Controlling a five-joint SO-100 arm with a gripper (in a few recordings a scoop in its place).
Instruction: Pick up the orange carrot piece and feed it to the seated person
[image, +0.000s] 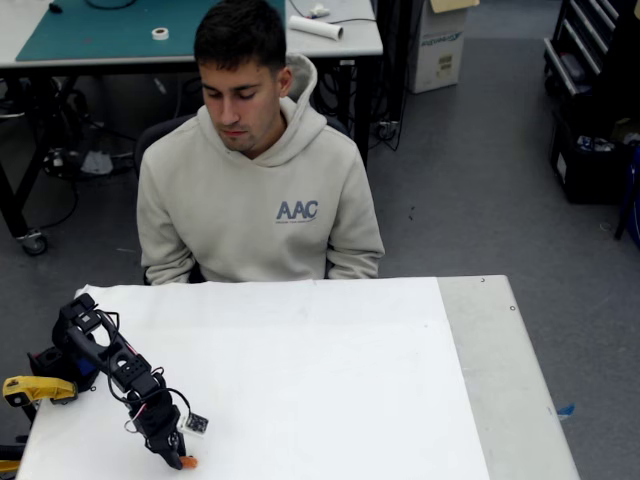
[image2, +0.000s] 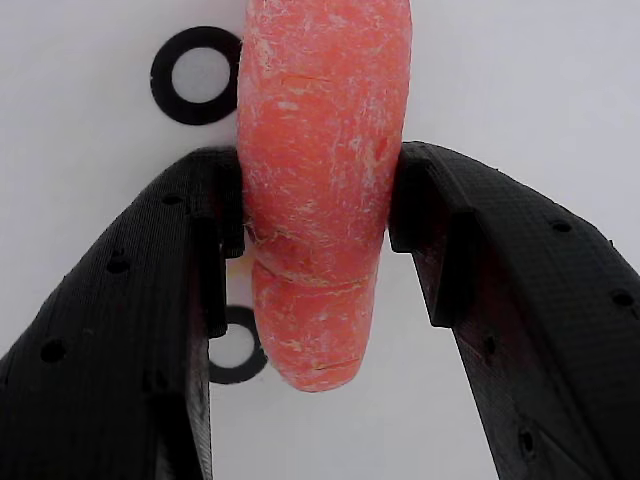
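Carrot, fixed view: orange carrot piece (image: 188, 462) on white tabletop (image: 320, 380), front-left, at gripper (image: 176, 458) tip.
Person, fixed view: seated person (image: 258, 190) behind tabletop, well apart from carrot.
Fingers, wrist view: black fingers (image2: 200, 240) clamp the carrot (image2: 320, 190) on both sides.

Black gripper (image2: 315, 215) pinching the carrot piece (image2: 320, 190) from both sides, over a white surface (image2: 520, 90) with black rings (image2: 200, 75).
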